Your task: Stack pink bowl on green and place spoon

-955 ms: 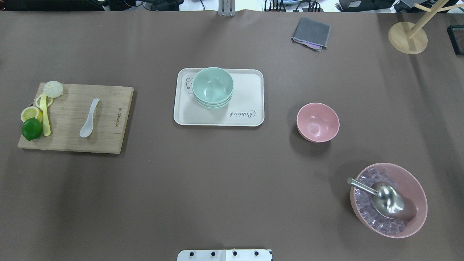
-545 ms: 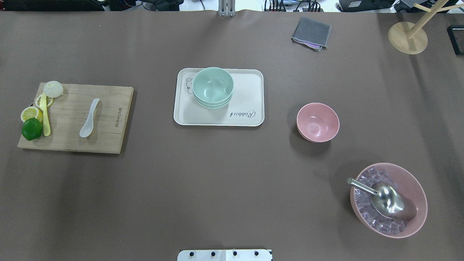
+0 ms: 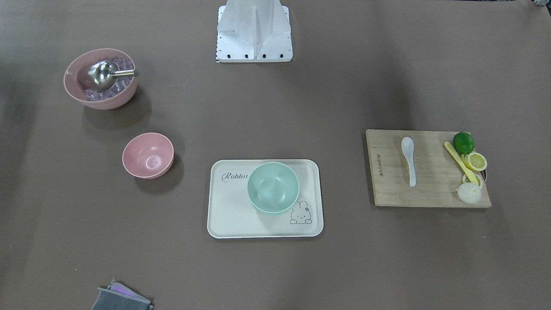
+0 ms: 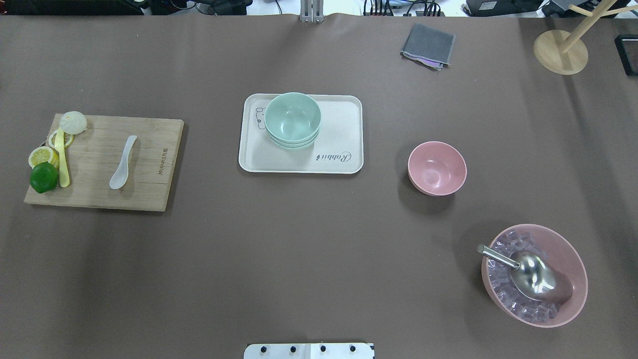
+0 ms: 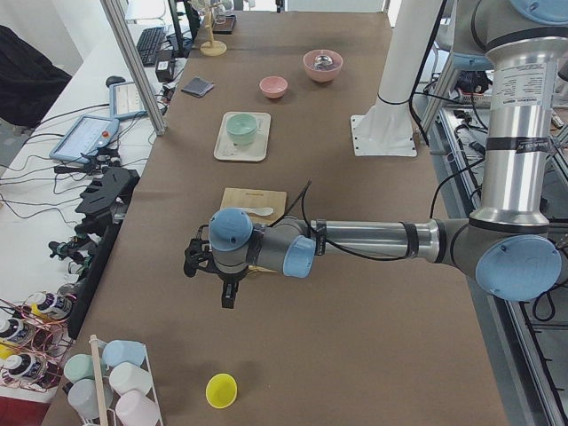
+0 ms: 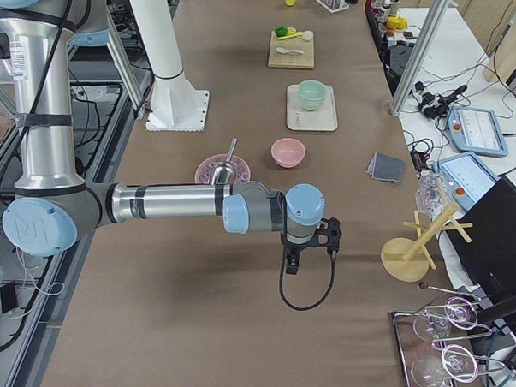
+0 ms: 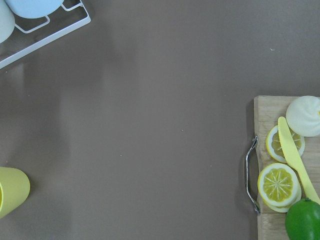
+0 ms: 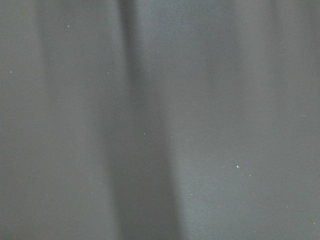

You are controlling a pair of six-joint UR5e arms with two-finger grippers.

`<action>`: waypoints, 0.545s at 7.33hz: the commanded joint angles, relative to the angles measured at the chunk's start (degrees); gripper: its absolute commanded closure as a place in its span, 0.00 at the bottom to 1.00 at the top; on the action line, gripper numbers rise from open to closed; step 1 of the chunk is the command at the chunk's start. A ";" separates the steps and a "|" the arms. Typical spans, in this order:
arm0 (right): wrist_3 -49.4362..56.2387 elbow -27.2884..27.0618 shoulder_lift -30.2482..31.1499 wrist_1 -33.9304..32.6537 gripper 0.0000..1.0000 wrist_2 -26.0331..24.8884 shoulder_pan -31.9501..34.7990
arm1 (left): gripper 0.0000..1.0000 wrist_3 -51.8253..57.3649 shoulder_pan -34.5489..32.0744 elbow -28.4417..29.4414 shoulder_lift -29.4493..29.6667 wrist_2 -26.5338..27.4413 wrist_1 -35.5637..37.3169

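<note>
On table (image 4: 319,249), pink bowl (image 4: 437,168), green bowls (image 4: 292,118), spoon (image 4: 122,163) unmoved since earlier; both arms' jaws: cannot tell.

Brown table (image 4: 319,259) carries cutting board (image 4: 149,149) left, tray (image 4: 339,124) centre, pink bowl (image 4: 437,168) right, ice bowl (image 4: 574,263) lower right, grey cloth (image 4: 428,45) top

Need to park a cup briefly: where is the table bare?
Widest bare stretch: the robot's side of the table, between board and ice bowl, before the tray. Gaps between board and tray, and between tray and pink bowl, are free too. Crowded: the board's left end, with lime, lemon slices, knife and bun.
</note>
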State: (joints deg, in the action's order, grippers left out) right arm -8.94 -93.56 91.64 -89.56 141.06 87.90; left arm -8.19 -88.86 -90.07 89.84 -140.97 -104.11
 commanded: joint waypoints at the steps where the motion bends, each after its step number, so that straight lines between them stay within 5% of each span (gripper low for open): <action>1: -0.29 0.04 -2.59 0.00 0.00 0.00 -0.97 | 0.01 0.28 0.00 -0.02 1.91 -4.31 -0.39; 4: -0.46 -0.05 -8.04 2.00 0.00 0.35 -4.30 | 0.01 0.55 1.14 5.16 6.40 -4.75 -4.05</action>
State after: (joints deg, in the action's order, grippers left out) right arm -9.30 -93.67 86.04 -89.06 141.24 85.37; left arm -7.80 -88.04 -86.63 94.97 -145.45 -105.60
